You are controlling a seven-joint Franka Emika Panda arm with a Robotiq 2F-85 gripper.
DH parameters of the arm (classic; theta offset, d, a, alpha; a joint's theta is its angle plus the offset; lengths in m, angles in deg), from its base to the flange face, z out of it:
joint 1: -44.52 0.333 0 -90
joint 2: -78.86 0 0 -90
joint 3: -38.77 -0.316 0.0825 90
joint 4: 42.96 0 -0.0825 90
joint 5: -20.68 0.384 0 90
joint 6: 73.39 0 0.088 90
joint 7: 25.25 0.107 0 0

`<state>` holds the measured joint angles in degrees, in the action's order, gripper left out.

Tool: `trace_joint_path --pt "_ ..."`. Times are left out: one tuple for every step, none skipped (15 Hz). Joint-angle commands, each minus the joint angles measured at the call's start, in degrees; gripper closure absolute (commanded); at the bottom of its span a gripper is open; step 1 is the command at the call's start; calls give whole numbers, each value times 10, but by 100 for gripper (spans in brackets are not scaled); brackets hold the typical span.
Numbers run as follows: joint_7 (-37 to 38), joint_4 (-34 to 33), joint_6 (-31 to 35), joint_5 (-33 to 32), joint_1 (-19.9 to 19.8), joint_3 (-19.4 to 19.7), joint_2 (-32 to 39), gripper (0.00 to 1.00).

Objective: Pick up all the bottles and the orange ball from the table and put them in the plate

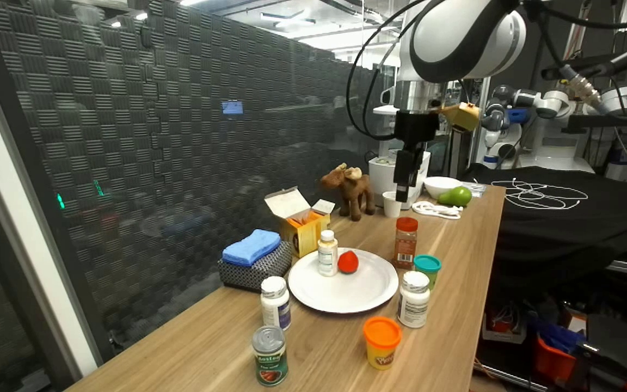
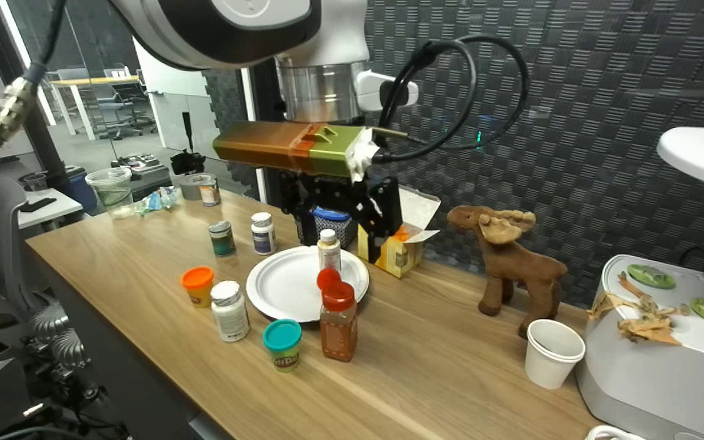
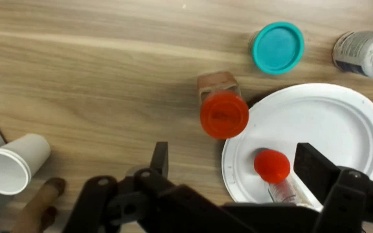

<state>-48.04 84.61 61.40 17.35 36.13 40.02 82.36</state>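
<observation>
The white plate holds the orange ball and a white-capped bottle, which stands upright. A red-capped bottle stands on the table beside the plate rim; its cap also shows in the wrist view. A white bottle stands near the front edge, another white bottle behind the plate. A teal-lidded jar and an orange-lidded jar stand upright. My gripper is open and empty, raised above the table by the plate, touching nothing.
A green-labelled can stands near the white bottle. A yellow carton and a blue cloth on a dark box are along the wall. A toy moose, paper cups and a white appliance stand further along.
</observation>
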Motion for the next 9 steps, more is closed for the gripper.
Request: trace_joint_path --pt "69 19 -40 -26 26 4 -14 0" --pt "77 16 -49 -24 32 2 -7 0" --pt "87 11 -57 -26 37 1 2 0" --pt "94 9 -60 -27 42 0 7 0" --pt "100 6 -59 -31 45 1 15 0" --pt "114 3 -51 -48 47 4 23 0" --pt "124 1 -48 -60 49 6 28 0" --pt "133 -1 -45 -72 49 8 33 0" --pt "142 -5 -46 -84 48 10 37 0"
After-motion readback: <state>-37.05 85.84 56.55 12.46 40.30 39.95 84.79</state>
